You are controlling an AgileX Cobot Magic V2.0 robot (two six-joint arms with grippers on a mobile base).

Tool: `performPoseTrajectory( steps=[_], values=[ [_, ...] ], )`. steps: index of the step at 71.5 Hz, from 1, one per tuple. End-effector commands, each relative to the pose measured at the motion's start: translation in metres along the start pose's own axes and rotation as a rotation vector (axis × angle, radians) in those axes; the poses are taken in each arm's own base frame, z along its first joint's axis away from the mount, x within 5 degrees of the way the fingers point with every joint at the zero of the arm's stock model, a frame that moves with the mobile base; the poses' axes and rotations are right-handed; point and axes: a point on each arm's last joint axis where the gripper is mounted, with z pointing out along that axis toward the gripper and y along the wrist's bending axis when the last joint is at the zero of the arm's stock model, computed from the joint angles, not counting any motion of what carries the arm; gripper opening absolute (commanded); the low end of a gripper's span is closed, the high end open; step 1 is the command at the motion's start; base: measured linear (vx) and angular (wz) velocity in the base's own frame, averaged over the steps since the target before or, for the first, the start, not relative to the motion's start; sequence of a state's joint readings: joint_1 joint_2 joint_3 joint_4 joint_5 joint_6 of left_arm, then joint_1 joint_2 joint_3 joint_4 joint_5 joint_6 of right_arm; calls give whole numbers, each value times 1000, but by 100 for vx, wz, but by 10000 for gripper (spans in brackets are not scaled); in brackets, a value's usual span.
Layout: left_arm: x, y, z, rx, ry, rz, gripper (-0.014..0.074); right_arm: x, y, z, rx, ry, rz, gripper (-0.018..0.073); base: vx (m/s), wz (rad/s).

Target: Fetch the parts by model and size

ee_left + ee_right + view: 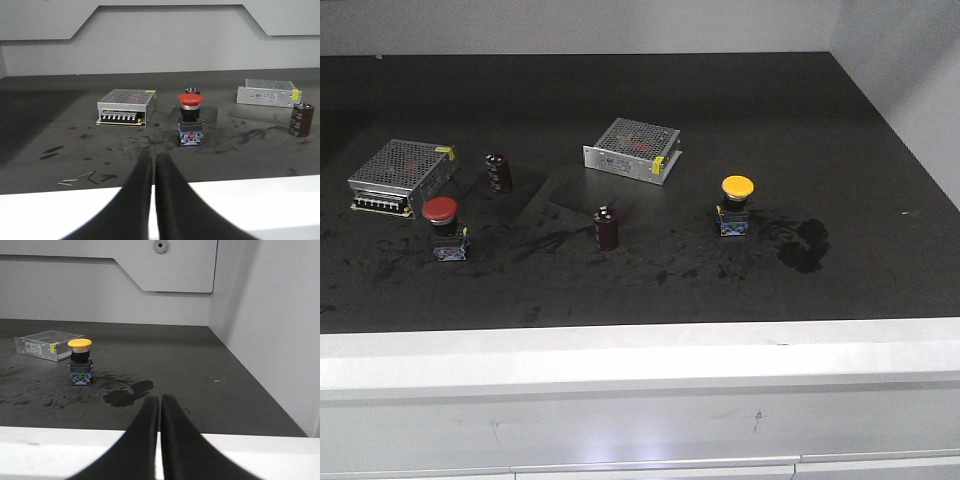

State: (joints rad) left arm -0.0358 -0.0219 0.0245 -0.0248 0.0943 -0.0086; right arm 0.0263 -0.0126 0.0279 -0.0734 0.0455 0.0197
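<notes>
In the front view, the red switch (441, 212) is standing cap-up at the near left of the dark table (620, 90), just beside the near right corner of a metal box (400, 177), while the yellow switch (737, 190) is standing cap-up to the right, well apart from it. A second box (632, 150) is lying farther back in the middle, and two capacitors (499, 171) (607, 228) are standing upright between the switches. The parts are probably spread out like this so that each can be picked out by type and reached without knocking a neighbour. No arm is showing in this view. In the left wrist view, the left claw (154, 160) is hovering over the white ledge (260, 200) at the near edge, its fingers pressed together and gripping nothing. It is pointing just left of the red switch (191, 120), which is sitting a little farther in, untouched. In the right wrist view, the right claw (160, 401) is likewise hanging over the ledge with its fingers pressed together and empty. The yellow switch (80, 362) is waiting far to its left, beyond a dark stain (127, 392) on the table. Each claw seems to be facing its own side's switch, and neither fetch looks begun.
</notes>
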Motion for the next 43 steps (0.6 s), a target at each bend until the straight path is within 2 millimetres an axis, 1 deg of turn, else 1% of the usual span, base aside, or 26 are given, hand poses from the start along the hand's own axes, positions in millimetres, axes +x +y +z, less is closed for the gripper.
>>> performPoseTrajectory(
  steps=[1, 43],
  values=[
    [-7, 0, -1, 4, -80, -6, -6, -4, 0, -1, -3, -73, -6, -10, 0, 0],
    [-7, 0, -1, 4, -80, -6, -6, -4, 0, -1, -3, -73, -6, -10, 0, 0]
  ],
)
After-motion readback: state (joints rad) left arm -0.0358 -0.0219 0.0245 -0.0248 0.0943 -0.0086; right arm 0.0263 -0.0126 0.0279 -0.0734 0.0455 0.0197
